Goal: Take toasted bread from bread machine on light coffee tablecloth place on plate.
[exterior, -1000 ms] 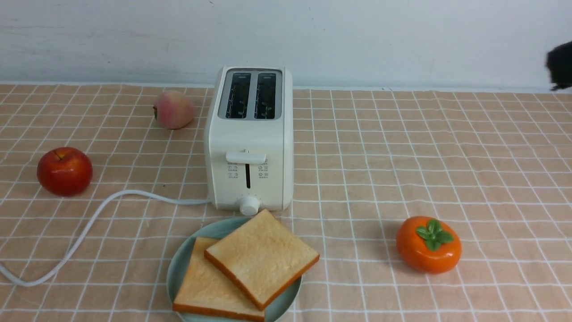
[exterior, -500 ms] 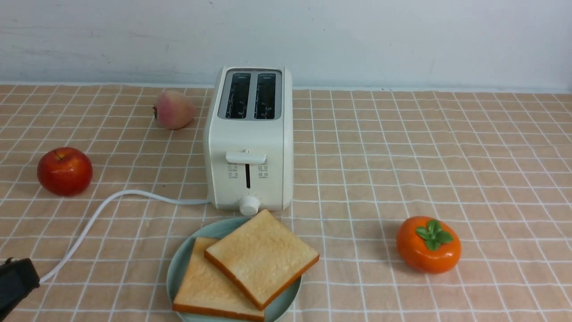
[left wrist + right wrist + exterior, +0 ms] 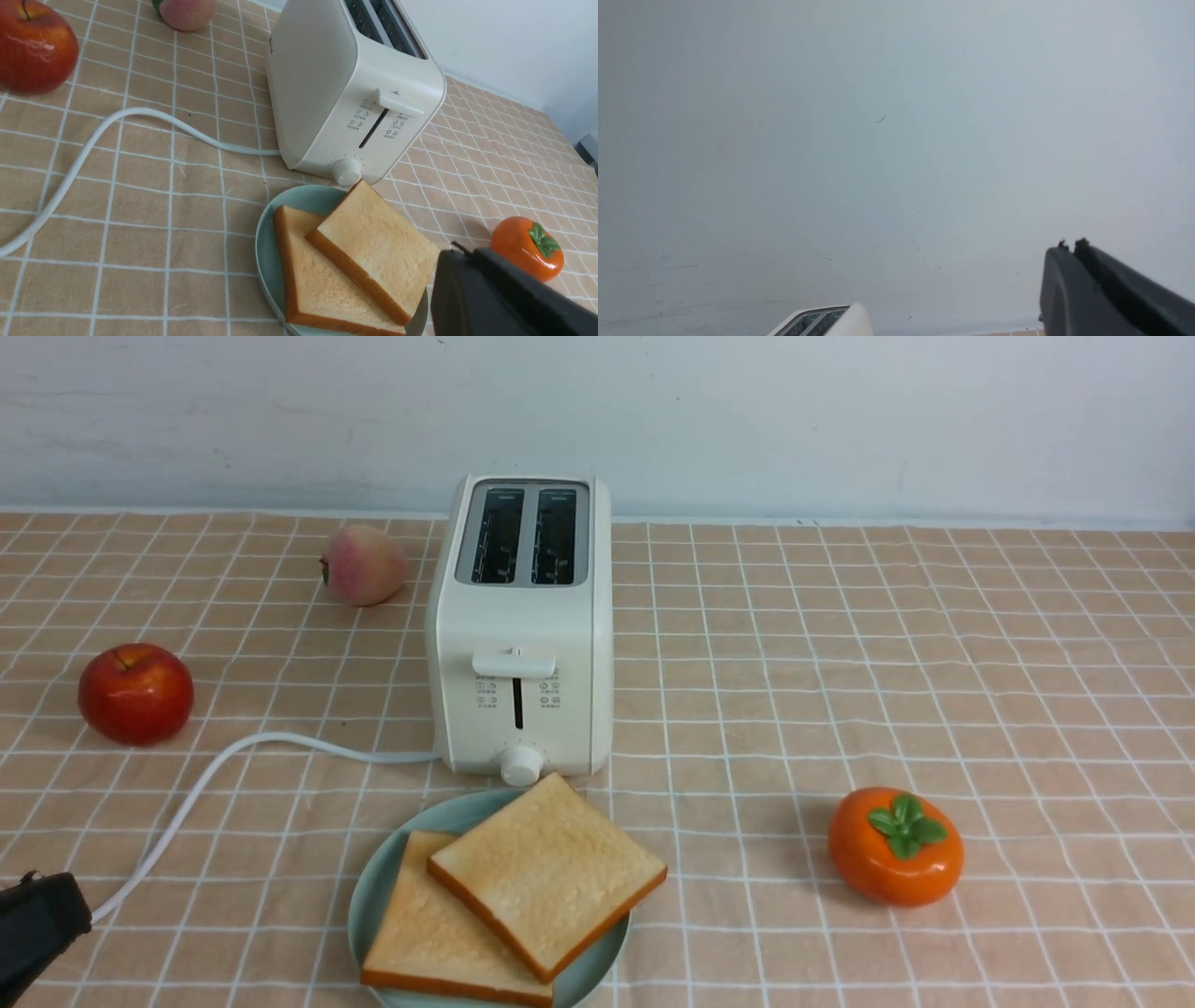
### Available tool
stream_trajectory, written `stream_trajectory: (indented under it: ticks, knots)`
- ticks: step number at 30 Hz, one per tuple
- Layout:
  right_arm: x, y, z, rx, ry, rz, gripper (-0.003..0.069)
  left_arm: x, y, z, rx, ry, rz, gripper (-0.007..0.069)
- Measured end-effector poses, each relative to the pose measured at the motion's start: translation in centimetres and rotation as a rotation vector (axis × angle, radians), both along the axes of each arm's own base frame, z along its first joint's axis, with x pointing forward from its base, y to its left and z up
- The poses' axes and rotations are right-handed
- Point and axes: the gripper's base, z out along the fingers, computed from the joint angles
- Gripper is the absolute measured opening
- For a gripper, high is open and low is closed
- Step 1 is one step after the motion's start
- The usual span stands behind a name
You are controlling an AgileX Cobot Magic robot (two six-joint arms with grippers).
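Left tool (image 3: 51, 907) newly in at near-left edge, closed and empty, right tool (image 3: 1069, 252) withdrawn, closed, holding nothing, two toast slices (image 3: 546, 873) overlapping on teal plate (image 3: 373, 891) before toaster (image 3: 518, 616)

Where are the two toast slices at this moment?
Front view: both toast slices lie overlapping on the green plate, just in front of the toaster, slightly left of centre.

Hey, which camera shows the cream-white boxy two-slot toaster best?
The front view: the cream-white toaster shows whole, with both slots, lever and knob. The left wrist view shows its side and front close up, but its far end is cut off. The right wrist view catches only one top corner.
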Motion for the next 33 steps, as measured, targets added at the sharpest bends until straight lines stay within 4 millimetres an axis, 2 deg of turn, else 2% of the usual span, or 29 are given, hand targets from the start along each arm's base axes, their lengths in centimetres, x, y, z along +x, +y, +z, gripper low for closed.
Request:
stream_trajectory:
  ticks: [11,15,20,24,25,27,28,33]
  knots:
    - [0.0,0.0,0.0,0.000,0.000,-0.001,0.0023,0.0,0.0,-0.1,0.006,0.004,-0.001,-0.0005]
    - [0.0,0.0,0.0,0.000,0.000,-0.001,0.0024,0.0,0.3,-0.2,0.080,-0.027,0.012,-0.0003]
    - [0.0,0.0,0.0,0.000,0.000,-0.001,0.0028,-0.5,1.4,-2.8,0.128,-0.081,0.134,0.0001]
    - [0.0,0.0,0.0,0.000,0.000,-0.001,0.0033,-1.2,2.1,-7.8,0.139,-0.110,0.241,0.0004]
    - [0.0,0.0,0.0,0.000,0.000,-0.001,0.0033,-1.2,2.1,-8.0,0.140,-0.110,0.244,0.0004]
    - [0.0,0.0,0.0,0.000,0.000,-0.001,0.0033,-1.3,2.2,-10.8,0.147,-0.078,0.257,0.0004]
    - [0.0,0.0,0.0,0.000,0.000,-0.001,0.0034,-1.4,2.2,-11.5,0.153,-0.050,0.255,0.0004]
    - [0.0,0.0,0.0,0.000,0.000,-0.002,0.0040,-1.5,2.2,-12.3,0.164,0.000,0.248,0.0007]
